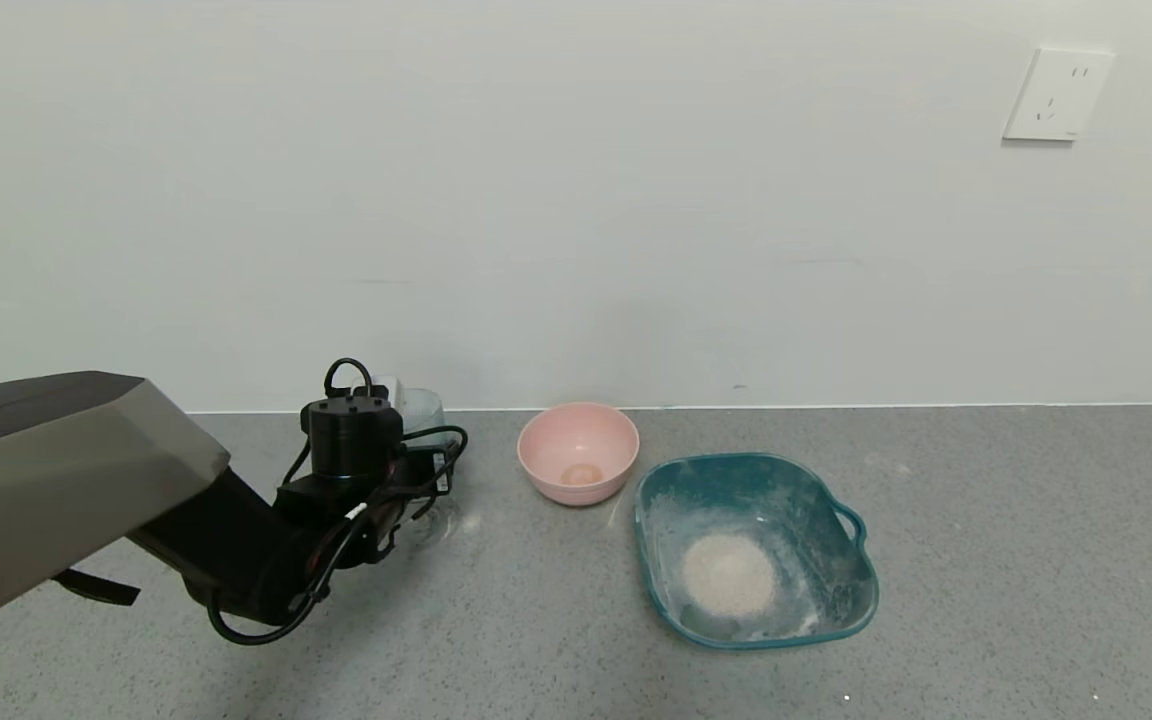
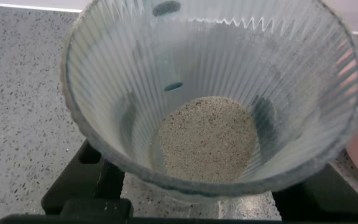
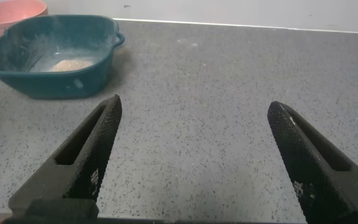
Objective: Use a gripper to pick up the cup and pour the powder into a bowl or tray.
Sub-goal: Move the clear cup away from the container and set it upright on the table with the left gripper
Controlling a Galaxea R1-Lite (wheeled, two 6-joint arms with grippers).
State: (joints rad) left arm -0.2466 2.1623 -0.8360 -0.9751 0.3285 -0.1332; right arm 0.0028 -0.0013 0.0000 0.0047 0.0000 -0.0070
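While the left gripper [image 1: 414,455] sits at the left-centre of the head view, its jaws are closed tight on the cup [image 1: 422,408], a clear ribbed tumbler poking out behind the black wrist, close to the wall. From the left wrist camera you're looking straight down into the cup [image 2: 213,93]: it fills nearly the whole frame, standing about upright, with the speckled counter showing through the clear, empty bottom and the walls hazy with dust. The black fingers [image 2: 82,186] show under the rim at the lower edge of that picture.

Just right of the cup in the head view is a pink bowl [image 1: 577,452] with a small beige patch inside. Right of that, in the lower-middle of the frame, the teal tray [image 1: 841,590] lies on the grey speckled counter [image 1: 1036,560], handle on its right side, with a round pile of powder [image 1: 729,575] in it and white dust over the inside.

The right gripper [image 3: 194,152] isn't in the head view at all; its own camera shows the two fingers spread wide over bare counter with nothing between them, the tray [image 3: 17,74] in the upper left of that frame.
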